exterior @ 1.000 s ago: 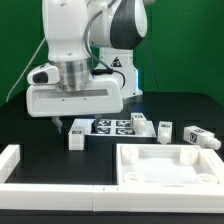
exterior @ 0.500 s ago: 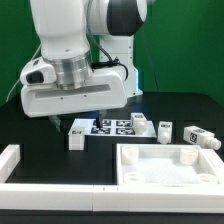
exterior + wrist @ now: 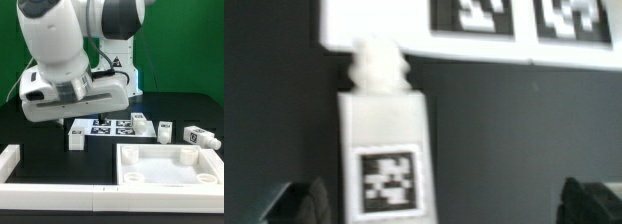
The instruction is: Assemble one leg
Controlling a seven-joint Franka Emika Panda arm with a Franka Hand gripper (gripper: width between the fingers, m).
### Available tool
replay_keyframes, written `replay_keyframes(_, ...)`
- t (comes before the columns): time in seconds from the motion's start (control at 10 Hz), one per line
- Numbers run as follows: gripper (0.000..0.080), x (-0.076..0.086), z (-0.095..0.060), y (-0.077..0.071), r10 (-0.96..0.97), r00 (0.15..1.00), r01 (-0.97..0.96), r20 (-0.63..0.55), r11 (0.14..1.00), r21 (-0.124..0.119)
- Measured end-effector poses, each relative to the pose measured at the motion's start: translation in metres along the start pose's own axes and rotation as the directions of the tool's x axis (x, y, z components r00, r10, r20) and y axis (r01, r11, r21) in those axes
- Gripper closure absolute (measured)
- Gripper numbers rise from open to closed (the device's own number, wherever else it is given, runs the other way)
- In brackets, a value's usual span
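Note:
A white leg (image 3: 388, 140) with a black-and-white tag lies on the black table, its narrow threaded end toward the marker board (image 3: 491, 25). My gripper (image 3: 446, 205) is open above it. The leg's tagged end lies between the jaws, closer to one dark finger (image 3: 295, 205) than the other (image 3: 594, 203); neither touches it. In the exterior view this leg (image 3: 76, 135) lies just under the arm's white hand (image 3: 78, 98). The fingertips show there.
The white tabletop (image 3: 165, 175) lies at the front on the exterior view's right. Three more white legs (image 3: 140, 122) (image 3: 164, 129) (image 3: 200, 138) lie behind it, beside the marker board (image 3: 105, 125). White border blocks (image 3: 10, 160) stand at the front left.
The arm has leaned toward the exterior view's left and the hand has tilted. The leg and the other parts have not moved.

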State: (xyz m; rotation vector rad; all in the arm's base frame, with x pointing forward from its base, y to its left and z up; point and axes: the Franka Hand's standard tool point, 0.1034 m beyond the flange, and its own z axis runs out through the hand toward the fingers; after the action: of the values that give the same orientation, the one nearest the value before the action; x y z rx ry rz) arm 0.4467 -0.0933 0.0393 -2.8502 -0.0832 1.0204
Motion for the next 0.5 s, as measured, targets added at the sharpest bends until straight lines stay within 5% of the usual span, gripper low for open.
replay_keyframes(0.2, 0.0151, 0.004, 0.02, 0.006, -0.06, 0.996, 0.059, 0.061, 0.998, 0.018)
replay_keyframes(0.5, 0.0151, 0.005, 0.023, 0.0, -0.068, 0.983, 0.062, 0.173, 0.997, 0.04)
